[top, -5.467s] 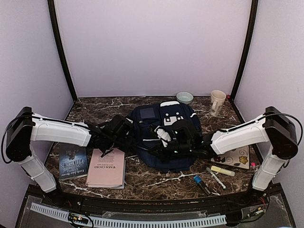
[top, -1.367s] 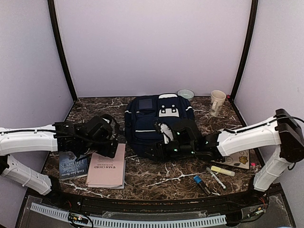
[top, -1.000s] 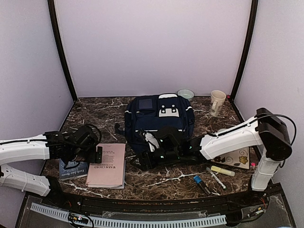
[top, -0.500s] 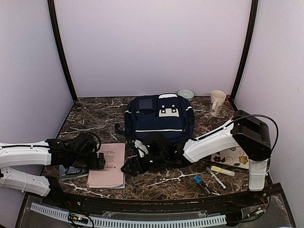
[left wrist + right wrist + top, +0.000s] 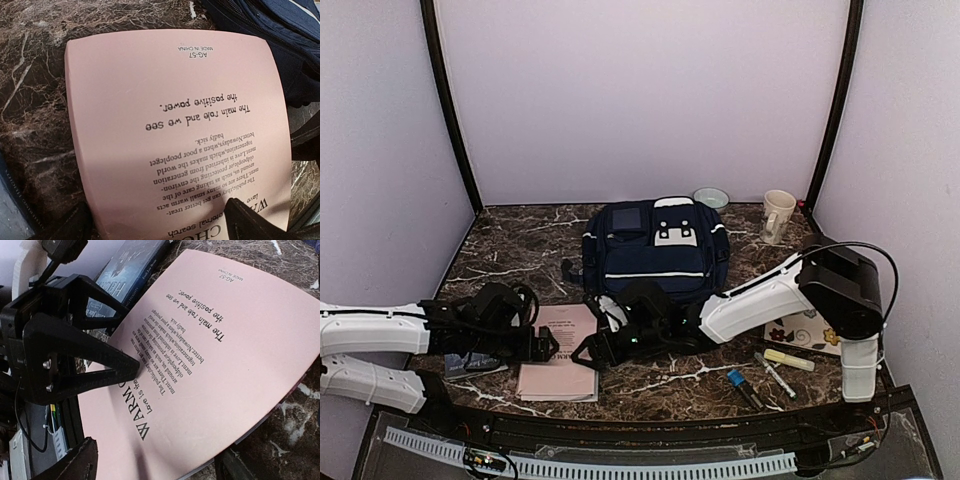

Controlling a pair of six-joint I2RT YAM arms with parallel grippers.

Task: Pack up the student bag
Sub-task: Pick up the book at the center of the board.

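Swinging off the large navy-blue fabric backpack (image 5: pixel 655 250), parked centrally toward the far edge of the dark marbled bench (image 5: pixel 650 385), and flanking the thin pink paper booklet (image 5: pixel 560 350) near the front-left corner. Left fingers (image 5: pixel 250 222) and right fingers (image 5: pixel 75 462) spread wide, gripping nothing yet. Likely first item in.

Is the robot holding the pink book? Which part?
Nothing is gripped. Both pincers stand open at the pink booklet: the left pincer at its left side, the right pincer at its right side.

You've got a dark veined marble worktop (image 5: pixel 520 245), pale lilac walls (image 5: pixel 640 100) on three sides, black posts (image 5: pixel 448 110) at the back corners, and even light.
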